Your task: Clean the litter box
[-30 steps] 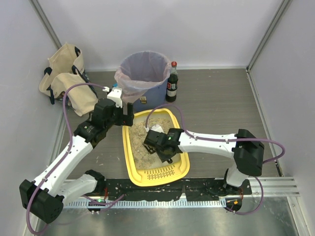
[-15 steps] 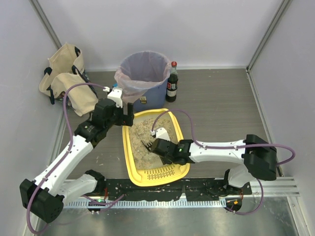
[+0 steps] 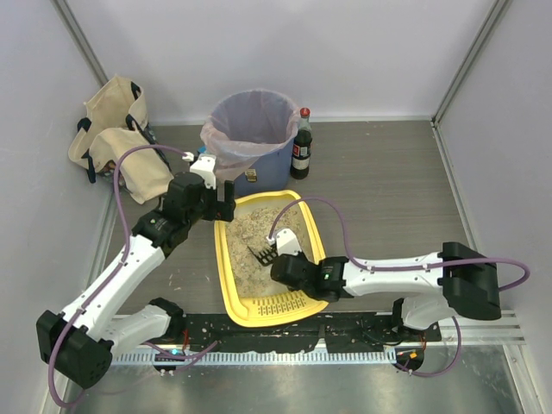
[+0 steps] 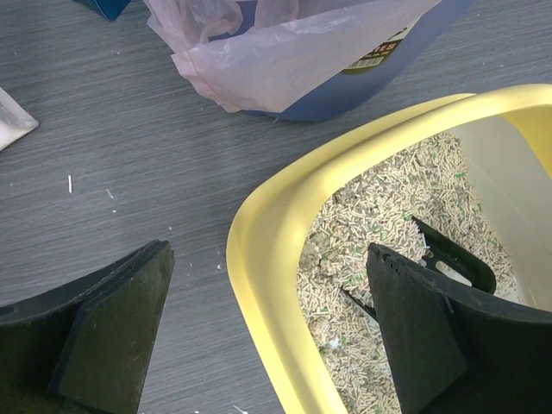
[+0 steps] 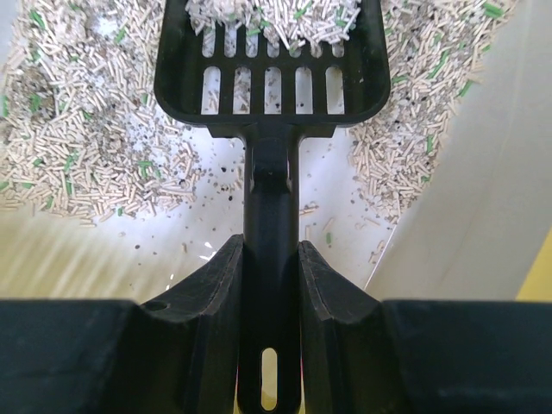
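The yellow litter box [image 3: 231,293] lies between the arms, with beige pellets in its far half and a slotted grille at its near end. My right gripper [image 3: 281,262] is shut on the handle of a black slotted scoop [image 3: 261,254]. In the right wrist view the fingers [image 5: 216,285] clamp the handle, and the scoop head [image 5: 272,78] carries pellets over a bare patch of the floor. My left gripper [image 3: 221,209] is open at the box's far-left corner. The left wrist view shows its jaws either side of the yellow rim [image 4: 259,259], gripping nothing.
A round blue bin with a clear liner [image 3: 254,129] stands just behind the box, close to the left gripper. A dark bottle [image 3: 301,147] is beside it on the right. A canvas bag [image 3: 112,129] sits at the back left. A small label is on the bin's side.
The right arm turned its gripper, and the scoop stayed at the box's middle left. The left arm held still.
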`<state>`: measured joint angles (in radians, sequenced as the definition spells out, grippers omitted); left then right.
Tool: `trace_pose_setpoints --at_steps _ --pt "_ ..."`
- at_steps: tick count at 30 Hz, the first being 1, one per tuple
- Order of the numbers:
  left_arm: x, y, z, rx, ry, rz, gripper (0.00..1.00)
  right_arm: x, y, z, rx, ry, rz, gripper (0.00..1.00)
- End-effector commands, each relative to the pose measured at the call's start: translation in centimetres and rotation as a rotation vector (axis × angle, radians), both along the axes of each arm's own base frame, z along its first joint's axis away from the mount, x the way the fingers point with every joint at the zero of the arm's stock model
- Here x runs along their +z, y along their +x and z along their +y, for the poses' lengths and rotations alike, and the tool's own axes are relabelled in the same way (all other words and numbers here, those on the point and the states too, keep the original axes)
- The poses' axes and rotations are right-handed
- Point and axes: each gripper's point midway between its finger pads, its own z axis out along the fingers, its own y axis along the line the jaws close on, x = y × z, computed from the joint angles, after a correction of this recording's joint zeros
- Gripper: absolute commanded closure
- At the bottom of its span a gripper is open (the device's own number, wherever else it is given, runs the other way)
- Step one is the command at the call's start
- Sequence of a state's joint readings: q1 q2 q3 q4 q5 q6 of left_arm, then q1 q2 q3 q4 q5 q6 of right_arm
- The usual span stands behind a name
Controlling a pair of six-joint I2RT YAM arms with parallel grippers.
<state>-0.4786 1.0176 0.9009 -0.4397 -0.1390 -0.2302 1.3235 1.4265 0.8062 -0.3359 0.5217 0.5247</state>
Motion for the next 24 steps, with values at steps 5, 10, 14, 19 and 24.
trace_pose_setpoints --at_steps 5,10,14,19,24 --pt "1.5 0.7 -0.1 0.006 0.0 -0.036 0.02 5.9 1.5 1.1 -0.069 0.225 -0.13 0.99" --pt "1.4 0.7 -0.3 -0.002 0.003 -0.03 0.01 5.7 1.4 0.2 -0.086 0.27 -0.135 0.99" --pt "1.3 0.7 -0.3 -0.006 0.005 -0.027 0.01 4.9 1.0 -0.2 -0.081 0.273 -0.144 0.99" --pt "1.1 0.8 -0.3 -0.005 0.013 -0.024 0.01 6.3 0.2 0.5 -0.042 0.306 -0.219 0.98" --pt "1.2 0.9 0.0 0.008 0.019 -0.03 0.01 7.1 0.1 -0.2 -0.057 0.344 -0.277 0.99"
